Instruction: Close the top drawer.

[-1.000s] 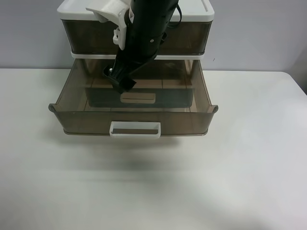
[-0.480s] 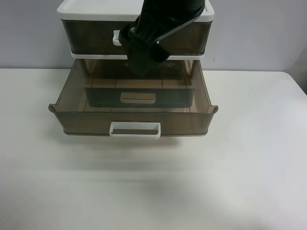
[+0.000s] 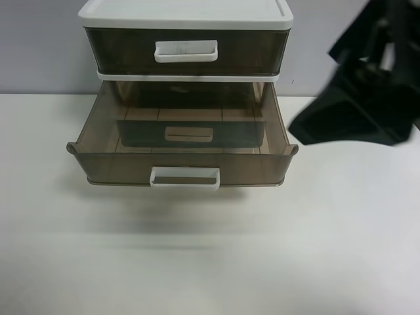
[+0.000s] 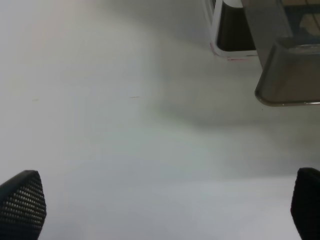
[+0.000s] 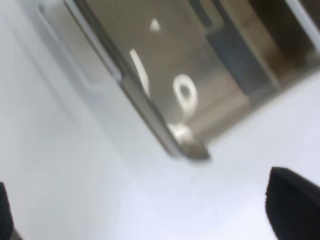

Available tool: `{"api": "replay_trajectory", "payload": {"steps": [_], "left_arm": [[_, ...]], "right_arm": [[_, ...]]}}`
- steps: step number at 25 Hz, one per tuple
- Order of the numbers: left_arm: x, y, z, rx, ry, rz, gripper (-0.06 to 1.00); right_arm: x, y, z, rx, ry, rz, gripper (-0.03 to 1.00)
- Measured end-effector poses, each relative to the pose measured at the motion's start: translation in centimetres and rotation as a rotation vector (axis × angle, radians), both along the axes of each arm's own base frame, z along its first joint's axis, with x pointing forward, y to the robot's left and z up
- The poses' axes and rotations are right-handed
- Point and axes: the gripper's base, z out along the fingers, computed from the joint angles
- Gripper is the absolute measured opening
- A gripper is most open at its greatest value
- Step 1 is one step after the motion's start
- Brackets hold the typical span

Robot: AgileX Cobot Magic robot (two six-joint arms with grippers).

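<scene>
The top drawer (image 3: 186,51) is the upper smoky brown drawer; its front sits flush with the white cabinet frame (image 3: 186,12), and its scuffed white handle shows in full. The matching lower drawer (image 3: 184,169) is pulled far out over the table. The black arm (image 3: 361,98) at the exterior high view's right is blurred, to the right of the cabinet and clear of it. My right gripper (image 5: 150,215) is open and empty above the table near the lower drawer's corner (image 5: 192,147). My left gripper (image 4: 162,205) is open and empty, apart from the lower drawer's corner (image 4: 290,75).
The cabinet stands at the back of a white table (image 3: 210,262), against a grey wall. Its base (image 4: 232,35) shows in the left wrist view. The table's right edge (image 3: 407,111) runs close behind the blurred arm.
The black arm was in front of the top drawer's handle. It has swung away to the right of the cabinet, and the handle is now uncovered. Both drawers kept their places.
</scene>
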Motion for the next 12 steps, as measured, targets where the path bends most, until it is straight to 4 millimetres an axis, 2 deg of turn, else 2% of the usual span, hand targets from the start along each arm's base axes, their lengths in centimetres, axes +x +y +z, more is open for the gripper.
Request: {"api": "replay_trajectory", "payload": {"steps": [7, 12], "left_arm": [[0.0, 0.0, 0.0, 0.0, 0.0, 0.0, 0.99], [0.0, 0.0, 0.0, 0.0, 0.0, 0.0, 0.99]], "right_arm": [[-5.8, -7.8, -0.9, 0.169, -0.082, -0.058, 0.99], [-8.8, -11.8, -2.3, 0.316, -0.113, -0.126, 0.99]]}}
